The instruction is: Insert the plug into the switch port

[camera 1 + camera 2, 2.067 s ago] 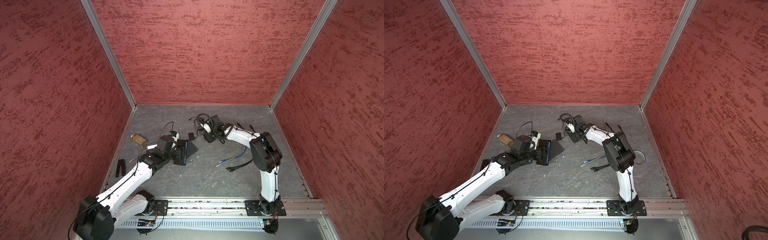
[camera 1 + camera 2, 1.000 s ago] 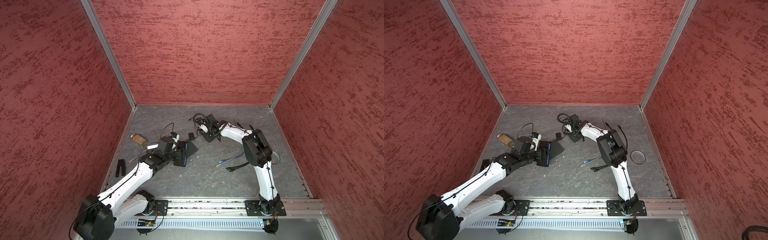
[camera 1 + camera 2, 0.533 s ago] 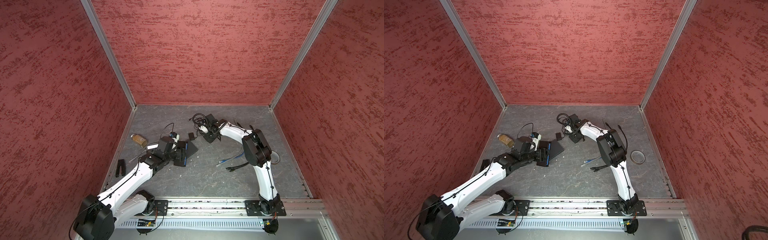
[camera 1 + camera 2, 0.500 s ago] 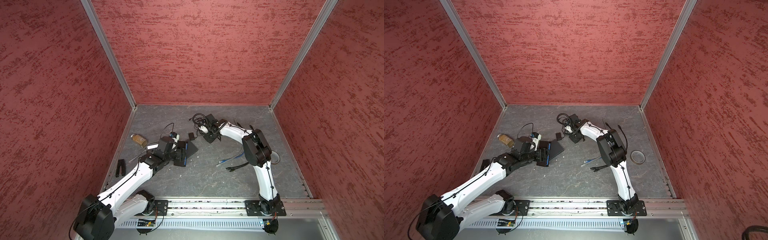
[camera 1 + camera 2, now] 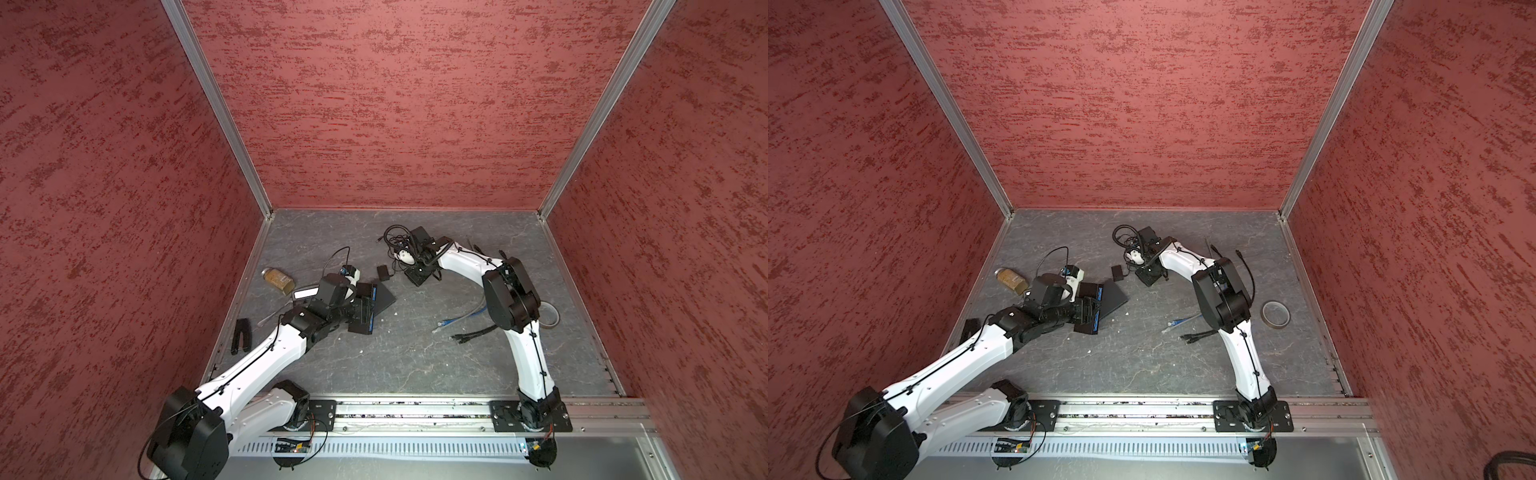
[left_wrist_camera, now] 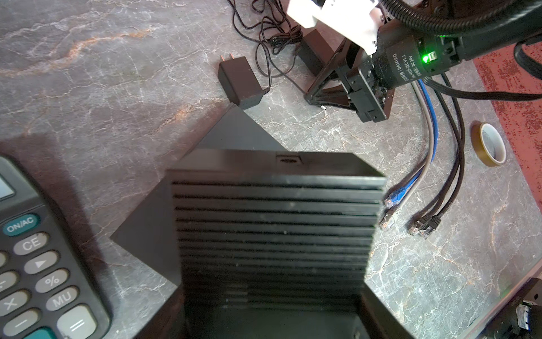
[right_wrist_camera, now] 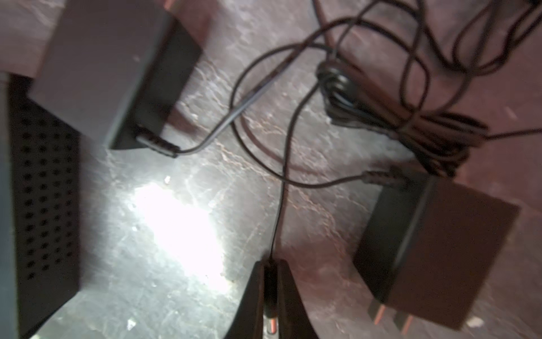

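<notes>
My R end effector (image 7: 269, 268) is pinched nearly closed on the plug (image 7: 270, 296), w/ its thin cable trailing away. It sits low over the table (image 5: 415, 353), near the middle of the far edge. My L end effector (image 5: 362, 311) is partly open and clamped across the switch (image 6: 278, 220) on its ribbed body, left of table centre and well apart from the plug. Power adapter (image 7: 434, 243) lies near my R fingers. Calculator (image 6: 35, 264) is beside the switch.
</notes>
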Motion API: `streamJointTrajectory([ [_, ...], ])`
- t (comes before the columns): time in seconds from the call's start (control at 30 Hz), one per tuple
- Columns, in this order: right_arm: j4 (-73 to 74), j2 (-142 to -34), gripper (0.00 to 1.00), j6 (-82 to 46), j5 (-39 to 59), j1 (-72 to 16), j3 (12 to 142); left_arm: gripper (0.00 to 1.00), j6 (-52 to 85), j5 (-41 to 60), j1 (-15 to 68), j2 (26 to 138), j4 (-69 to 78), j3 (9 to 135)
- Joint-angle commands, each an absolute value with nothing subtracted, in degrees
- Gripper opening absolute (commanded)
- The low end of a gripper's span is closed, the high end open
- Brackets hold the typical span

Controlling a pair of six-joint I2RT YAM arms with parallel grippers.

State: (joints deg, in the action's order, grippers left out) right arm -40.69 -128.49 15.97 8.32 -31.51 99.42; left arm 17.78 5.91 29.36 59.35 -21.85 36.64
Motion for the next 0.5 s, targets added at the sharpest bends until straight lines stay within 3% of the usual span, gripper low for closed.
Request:
streamJointTrajectory([
  [0.0,-40.1,-129.86,0.07,14.63,14.32,-30.7,97.58,0.52,17.69,5.41,29.82,59.89,-19.78,37.2],
  [0.3,-23.33,-122.27,0.06,2.07,31.5,-28.92,86.18,0.52,17.32,5.05,31.1,61.27,-19.94,37.78],
  [0.47,-11.95,-118.58,0.05,-9.07,33.95,-28.74,80.33,0.52,16.71,4.44,32.49,62.22,-20.26,38.32],
])
